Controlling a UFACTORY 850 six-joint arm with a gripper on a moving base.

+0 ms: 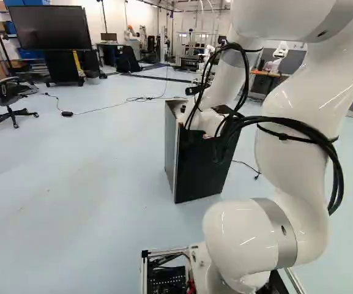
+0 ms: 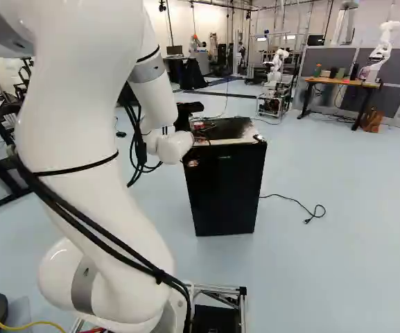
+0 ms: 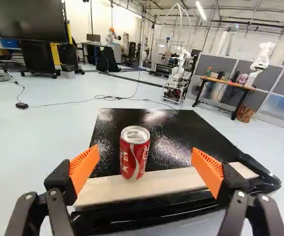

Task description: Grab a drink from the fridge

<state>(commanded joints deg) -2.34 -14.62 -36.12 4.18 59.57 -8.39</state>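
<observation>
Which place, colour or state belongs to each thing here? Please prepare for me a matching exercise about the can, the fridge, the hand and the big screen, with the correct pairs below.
Column 1
1. red can
2. fridge
3. hand
4. big screen

Column 2
A. open, its two fingers apart
B. at the upper left of the left base view
C. upright on top of the fridge
D. black, under the can

Right pairs: 1-C, 2-D, 3-A, 4-B
</observation>
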